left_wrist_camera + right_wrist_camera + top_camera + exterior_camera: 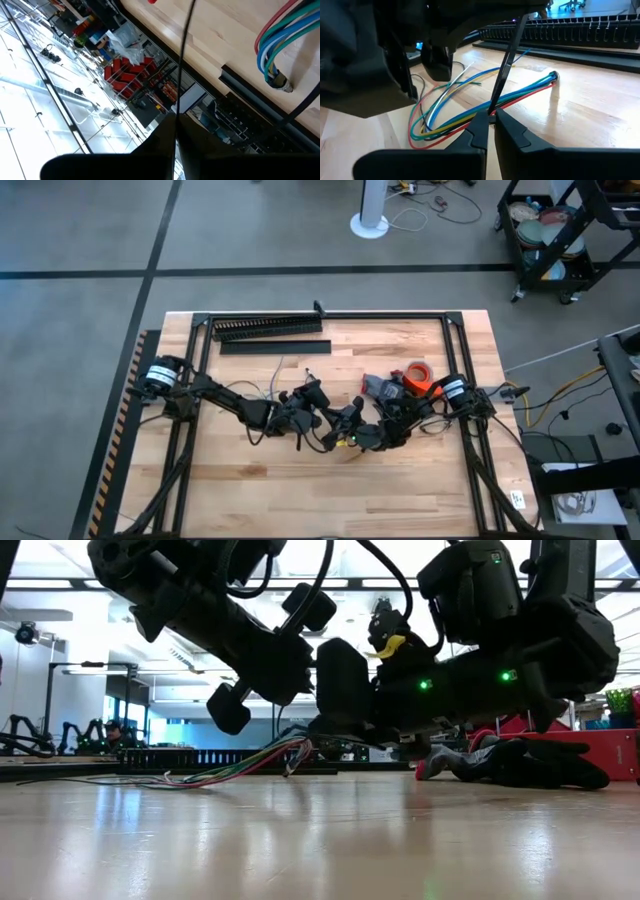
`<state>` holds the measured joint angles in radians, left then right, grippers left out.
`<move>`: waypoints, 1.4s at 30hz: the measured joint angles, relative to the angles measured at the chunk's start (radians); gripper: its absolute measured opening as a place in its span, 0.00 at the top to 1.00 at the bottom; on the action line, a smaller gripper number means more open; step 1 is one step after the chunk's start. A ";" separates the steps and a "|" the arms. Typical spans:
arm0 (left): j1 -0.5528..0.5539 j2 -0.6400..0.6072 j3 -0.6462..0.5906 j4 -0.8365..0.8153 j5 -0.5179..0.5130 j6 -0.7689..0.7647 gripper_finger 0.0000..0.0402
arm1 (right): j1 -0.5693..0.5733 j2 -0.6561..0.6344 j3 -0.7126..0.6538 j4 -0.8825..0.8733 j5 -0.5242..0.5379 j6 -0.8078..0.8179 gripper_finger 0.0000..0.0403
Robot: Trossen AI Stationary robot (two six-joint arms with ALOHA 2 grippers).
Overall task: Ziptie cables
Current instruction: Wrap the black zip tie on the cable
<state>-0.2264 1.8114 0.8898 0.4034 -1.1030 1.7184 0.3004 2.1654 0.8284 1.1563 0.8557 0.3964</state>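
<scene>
The cables (470,112) are a loose bundle of coloured wires lying on the wooden table; they also show in the left wrist view (275,45) and the low view (230,773). One ziptie (505,65), a thin dark strip, stretches between my two grippers above the bundle. My left gripper (176,120) is shut on one end and my right gripper (491,116) on the other. Both meet at the table's middle, left (315,402) and right (343,423). The strip passes over the wires, not under them. My left gripper pinches one end of the ziptie (178,102) between its two shut fingers. The strip runs straight out past the fingertips, clear of the table. My right gripper pinches the ziptie's other end (494,106) between its two fingertips, low over the cable bundle. The strip rises slanting from them toward my left gripper.
A long black comb-toothed duct (265,328) and a flat black strip (275,347) lie along the far edge. An orange tape roll (417,375) and a grey and black glove sit at the right, under my right arm. The near half of the table is bare wood.
</scene>
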 joint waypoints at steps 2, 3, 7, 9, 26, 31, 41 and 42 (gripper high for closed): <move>0.000 0.000 0.000 0.000 -0.006 0.000 1.00 | 0.000 -0.001 0.000 0.000 0.000 0.005 1.00; 0.000 0.000 0.000 0.000 -0.006 0.000 1.00 | 0.000 -0.002 0.000 0.000 0.000 0.005 1.00; 0.000 0.000 0.000 0.000 -0.010 -0.001 1.00 | 0.000 -0.002 0.000 0.000 0.000 0.005 1.00; 0.000 0.000 0.000 0.000 -0.013 -0.001 1.00 | 0.000 -0.002 0.000 0.001 0.000 0.005 1.00; -0.004 0.000 0.000 0.000 -0.014 -0.002 1.00 | -0.013 -0.004 -0.005 0.001 -0.046 0.143 1.00; -0.010 0.000 0.000 0.000 -0.014 -0.011 1.00 | -0.017 -0.006 -0.017 0.001 -0.048 0.170 1.00; -0.010 0.000 0.000 -0.001 -0.014 -0.017 1.00 | -0.018 -0.017 -0.023 0.001 -0.052 0.169 1.00; -0.010 0.000 0.000 -0.001 -0.014 -0.018 1.00 | -0.018 -0.019 -0.025 0.001 -0.052 0.167 1.00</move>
<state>-0.2367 1.8114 0.8894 0.4019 -1.1172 1.7000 0.2825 2.1464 0.8038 1.1569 0.8032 0.5635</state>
